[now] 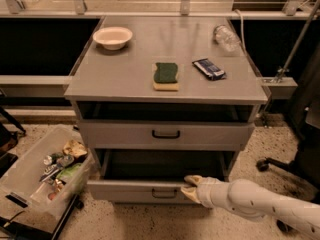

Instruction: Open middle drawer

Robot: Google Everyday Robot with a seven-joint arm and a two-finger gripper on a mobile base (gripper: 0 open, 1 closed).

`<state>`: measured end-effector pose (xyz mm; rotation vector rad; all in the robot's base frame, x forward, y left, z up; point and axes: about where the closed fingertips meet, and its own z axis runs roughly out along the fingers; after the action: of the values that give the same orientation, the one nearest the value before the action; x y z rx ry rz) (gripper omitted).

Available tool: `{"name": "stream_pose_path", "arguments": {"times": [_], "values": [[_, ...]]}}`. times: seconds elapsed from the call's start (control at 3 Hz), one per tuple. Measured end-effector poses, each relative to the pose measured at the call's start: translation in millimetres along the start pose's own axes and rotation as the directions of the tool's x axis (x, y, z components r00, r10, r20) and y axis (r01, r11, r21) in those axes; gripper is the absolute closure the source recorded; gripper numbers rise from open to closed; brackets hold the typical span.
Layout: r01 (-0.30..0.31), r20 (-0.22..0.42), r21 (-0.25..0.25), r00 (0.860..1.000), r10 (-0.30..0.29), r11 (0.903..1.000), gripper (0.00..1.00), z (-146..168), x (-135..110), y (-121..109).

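Observation:
The middle drawer [125, 190] of the grey cabinet is pulled out, and its dark inside shows behind its flat front. Its small black loop handle [164, 194] sits at the centre of the front. My gripper [189, 186] comes in from the lower right on a white arm [250, 201]. It sits at the top edge of the drawer front, just right of the handle. One tan fingertip [193, 179] lies over the rim and the other is in front of the panel, so the gripper pinches the front edge. The bottom drawer is hidden under the pulled-out one.
The top drawer [115, 134] stands above. On the cabinet top [100, 84] are a white bowl [112, 36], a green sponge [165, 75], a blue packet [209, 68] and a clear bottle [226, 36]. A bin of trash [30, 179] stands left. A chair base [270, 165] is right.

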<state>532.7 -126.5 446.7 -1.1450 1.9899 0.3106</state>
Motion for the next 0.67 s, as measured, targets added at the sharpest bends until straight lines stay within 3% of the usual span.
{"name": "stream_pose_path", "arguments": {"times": [0.67], "values": [[-0.006,0.001,0.014,1.000,0.006,0.9999,1.00,-11.4,3.7,12.4]]}}
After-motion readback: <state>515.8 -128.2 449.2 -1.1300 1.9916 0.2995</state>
